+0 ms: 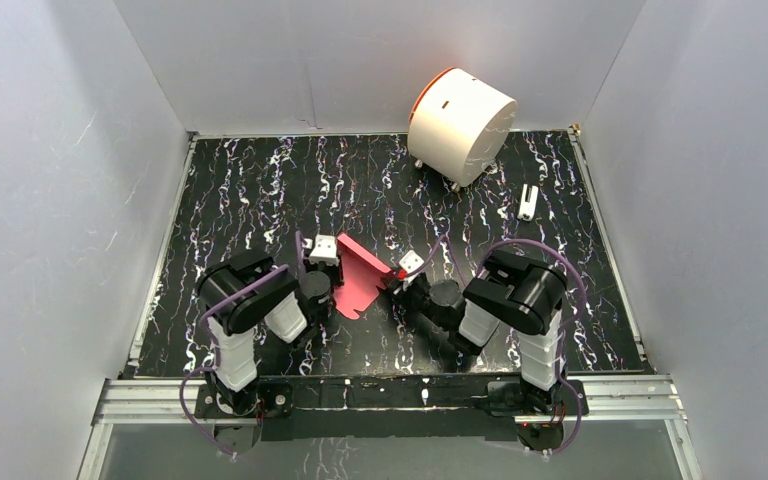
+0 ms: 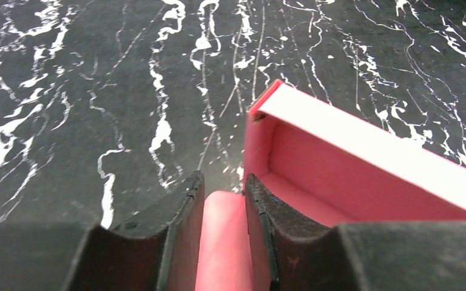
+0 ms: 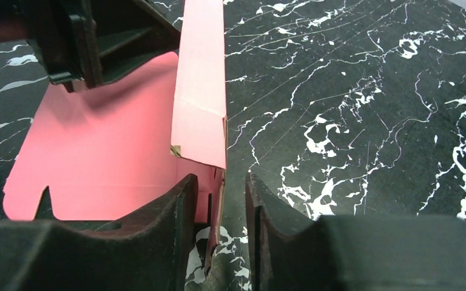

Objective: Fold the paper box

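Observation:
The pink-red paper box point(image 1: 360, 275) lies partly folded on the black marbled table, between my two grippers. In the left wrist view one long wall point(image 2: 364, 142) stands up, white on its outer face. My left gripper point(image 2: 224, 185) is at the box's left end, jaws parted, and a pink flap point(image 2: 224, 242) lies in the gap. At the box's right end, my right gripper point(image 3: 221, 182) is open and straddles a thin upright wall edge point(image 3: 218, 200) that stands clear of the right finger. The flat pink panel point(image 3: 97, 157) spreads out to the left.
A large white cylinder with an orange rim point(image 1: 460, 125) lies on its side at the back right. A small white part point(image 1: 528, 202) sits to its right. White walls close in three sides of the table. The left arm's gripper body point(image 3: 97, 42) looms over the panel.

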{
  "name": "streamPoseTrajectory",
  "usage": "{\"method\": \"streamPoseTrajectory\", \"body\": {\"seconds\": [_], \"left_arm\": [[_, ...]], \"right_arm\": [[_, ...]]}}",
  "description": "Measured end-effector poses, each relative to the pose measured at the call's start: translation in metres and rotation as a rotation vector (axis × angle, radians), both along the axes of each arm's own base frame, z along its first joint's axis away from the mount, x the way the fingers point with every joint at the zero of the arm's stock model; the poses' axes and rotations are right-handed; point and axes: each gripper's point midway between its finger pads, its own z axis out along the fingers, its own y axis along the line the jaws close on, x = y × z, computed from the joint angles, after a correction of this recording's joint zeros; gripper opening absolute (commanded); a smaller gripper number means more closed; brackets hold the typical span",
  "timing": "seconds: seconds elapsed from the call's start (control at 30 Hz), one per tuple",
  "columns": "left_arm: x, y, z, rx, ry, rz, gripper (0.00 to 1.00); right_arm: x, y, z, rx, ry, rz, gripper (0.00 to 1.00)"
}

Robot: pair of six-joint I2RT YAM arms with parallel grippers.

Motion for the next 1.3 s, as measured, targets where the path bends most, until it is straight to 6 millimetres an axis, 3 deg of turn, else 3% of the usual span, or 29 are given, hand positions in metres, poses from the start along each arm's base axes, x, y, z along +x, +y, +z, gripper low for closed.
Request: {"method": "streamPoseTrajectory", "body": {"seconds": [0.1, 0.33, 0.43, 0.57, 0.67, 0.8, 1.07, 1.3], "left_arm": [[-0.011, 0.011, 0.007, -0.012, -0.004, 0.008, 0.34], [-0.028, 0.017, 0.070, -0.203, -0.089, 0.000, 0.38], [-0.037, 0.015, 0.091, -0.307, -0.077, -0.024, 0.40], [-0.049, 0.006, 0.104, -0.426, -0.001, -0.067, 0.47], [-0.055, -0.005, 0.105, -0.490, 0.087, -0.101, 0.56], [-0.064, -0.023, 0.097, -0.580, 0.227, -0.150, 0.59], [-0.081, -0.059, 0.058, -0.702, 0.504, -0.223, 0.59], [-0.084, -0.080, 0.054, -0.785, 0.589, -0.271, 0.58]], "right_arm": [[-0.003, -0.002, 0.007, 0.008, -0.009, 0.008, 0.54], [-0.010, -0.008, 0.042, 0.076, -0.055, 0.020, 0.63], [-0.016, -0.012, 0.060, 0.107, -0.074, 0.036, 0.64], [-0.023, -0.013, 0.079, 0.134, -0.073, 0.061, 0.65], [-0.029, -0.017, 0.088, 0.139, -0.050, 0.068, 0.64], [-0.033, -0.025, 0.086, 0.132, 0.005, 0.057, 0.63], [-0.043, -0.038, 0.049, 0.085, 0.146, 0.034, 0.60], [-0.040, -0.037, 0.019, 0.048, 0.197, 0.010, 0.55]]}}
